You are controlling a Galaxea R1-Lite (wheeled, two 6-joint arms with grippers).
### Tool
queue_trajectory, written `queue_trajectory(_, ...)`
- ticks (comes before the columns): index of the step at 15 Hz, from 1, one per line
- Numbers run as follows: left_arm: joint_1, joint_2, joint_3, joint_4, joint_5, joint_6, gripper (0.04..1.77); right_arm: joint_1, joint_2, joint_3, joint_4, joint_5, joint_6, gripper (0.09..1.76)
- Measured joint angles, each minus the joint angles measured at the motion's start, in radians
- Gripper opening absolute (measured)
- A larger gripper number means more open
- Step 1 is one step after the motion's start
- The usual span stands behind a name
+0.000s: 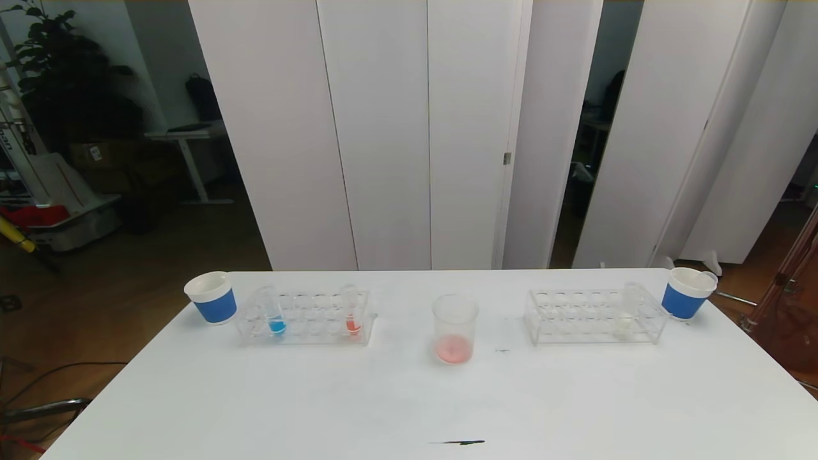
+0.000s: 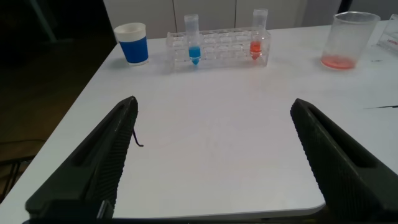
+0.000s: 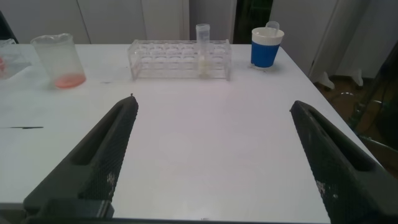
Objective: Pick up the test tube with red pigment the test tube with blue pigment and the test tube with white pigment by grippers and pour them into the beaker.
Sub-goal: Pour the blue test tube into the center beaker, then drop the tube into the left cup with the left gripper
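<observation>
- Beaker [image 1: 455, 329] sits dead center with pinkish-red liquid at its bottom, handy to both racks.
- Blue pigment tube [image 1: 275, 314] racked at 9 o'clock, white pigment tube [image 1: 625, 313] at 3.
- Left gripper [image 2: 214, 162] and right gripper [image 3: 214, 162] hang back, spread wide, holding nothing.

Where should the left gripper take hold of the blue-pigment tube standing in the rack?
Likely the bare upper part of the test tube with blue pigment, above the rack, coming from the robot's side. It stands upright, its lower end inside the rack; the left gripper is open.
</observation>
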Motion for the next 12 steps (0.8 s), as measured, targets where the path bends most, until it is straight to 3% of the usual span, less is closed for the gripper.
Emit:
queue_trajectory(8,0.000,0.000,-0.003,-0.013,0.001,0.002,1.75,0.000,0.000,0.000,-0.001,0.000,0.000,1.75)
queue_trajectory(12,0.000,0.003,-0.094,0.012,-0.005,0.003,1.75,0.000,0.000,0.000,0.000,0.000,0.000,1.75)
